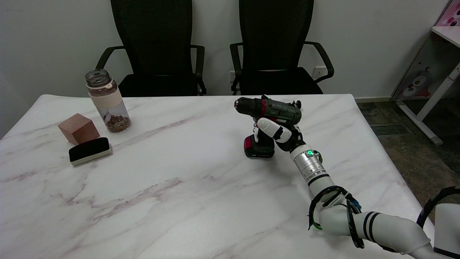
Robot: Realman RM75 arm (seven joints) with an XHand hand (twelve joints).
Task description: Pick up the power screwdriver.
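The power screwdriver (pixel 273 109) is dark green and black with a red band, its chuck pointing left. Its black and red battery base (pixel 258 147) stands on the marble table (pixel 172 187) right of centre. My right hand (pixel 275 131) comes in from the lower right and wraps around the tool's handle just under the body. Its fingers hide most of the handle. Whether the base still touches the table I cannot tell.
A glass jar (pixel 107 102) with brown bits stands at the far left. Beside it lie a wooden block (pixel 78 128) and a black-topped eraser (pixel 90 151). Two black office chairs (pixel 276 46) stand behind the table's far edge.
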